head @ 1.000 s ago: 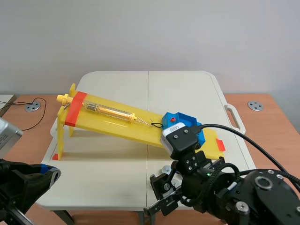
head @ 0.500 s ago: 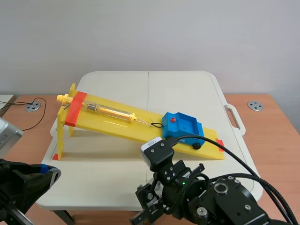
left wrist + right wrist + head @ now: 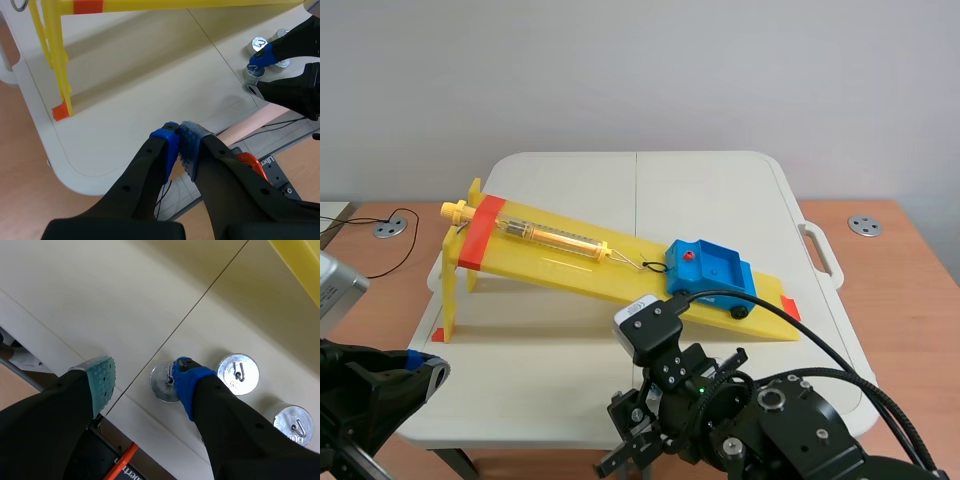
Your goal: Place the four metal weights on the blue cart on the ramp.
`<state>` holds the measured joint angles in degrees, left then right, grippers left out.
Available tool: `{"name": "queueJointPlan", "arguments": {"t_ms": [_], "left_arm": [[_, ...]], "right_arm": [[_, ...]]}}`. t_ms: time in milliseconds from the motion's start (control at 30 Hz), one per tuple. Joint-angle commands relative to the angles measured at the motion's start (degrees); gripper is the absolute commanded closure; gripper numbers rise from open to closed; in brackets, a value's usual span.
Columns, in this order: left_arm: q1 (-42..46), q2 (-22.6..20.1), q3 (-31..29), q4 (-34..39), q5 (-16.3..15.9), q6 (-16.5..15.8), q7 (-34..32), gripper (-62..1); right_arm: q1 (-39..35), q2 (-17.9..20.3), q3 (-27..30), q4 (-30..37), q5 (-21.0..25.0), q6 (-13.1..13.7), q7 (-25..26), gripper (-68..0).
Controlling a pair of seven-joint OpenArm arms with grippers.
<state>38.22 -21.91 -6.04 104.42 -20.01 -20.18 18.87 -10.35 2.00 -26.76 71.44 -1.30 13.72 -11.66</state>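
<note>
The blue cart sits low on the yellow ramp, hooked to a spring scale. Three silver hooked weights show in the right wrist view: one lies between my right gripper's open fingers, against the blue-padded finger; two more stand beside that finger. In the scene view the right arm hangs over the table's near edge and hides the weights. My left gripper is shut on nothing, off the near left corner; it sees weights by the right gripper.
The white folding table has a centre seam and a handle on its right side. The ramp's legs stand at the left with an orange mark at the foot. A cable lies on the brown desk at left.
The right arm has moved left and nearer to the table's front edge, uncovering the blue cart. The left arm has stayed still.
</note>
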Motion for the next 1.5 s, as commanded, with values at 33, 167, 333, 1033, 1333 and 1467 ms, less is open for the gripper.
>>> {"name": "queueJointPlan", "arguments": {"t_ms": [33,167,333,1033,1333,1467], "left_arm": [[-0.33,0.31,-0.72,2.45,-4.28,-1.01,-5.73,-2.9],[-0.33,0.31,-0.72,2.45,-4.28,-1.01,-5.73,-2.9],[-0.33,0.31,-0.72,2.45,-4.28,-1.01,-5.70,-2.9],[-0.33,0.31,-0.72,2.45,-4.28,-1.01,-5.70,-2.9],[-0.33,0.31,-0.72,2.45,-4.28,-1.01,-5.73,-2.9],[-0.33,0.31,-0.72,2.45,-4.28,-1.01,-5.70,-2.9]], "right_arm": [[4.02,-1.86,-0.31,1.81,0.81,-1.95,7.15,-21.3],[4.02,-1.84,-0.31,0.98,0.81,-1.97,7.04,-14.1],[4.02,-1.29,-0.31,0.70,0.81,-1.92,6.64,-1.5],[-7.10,8.98,9.11,27.50,15.28,-1.68,-0.22,-0.6],[-13.16,9.05,19.98,41.79,27.82,0.04,-4.59,-0.6],[-11.69,7.56,24.87,42.69,31.01,-0.02,-4.72,-0.6]]}}
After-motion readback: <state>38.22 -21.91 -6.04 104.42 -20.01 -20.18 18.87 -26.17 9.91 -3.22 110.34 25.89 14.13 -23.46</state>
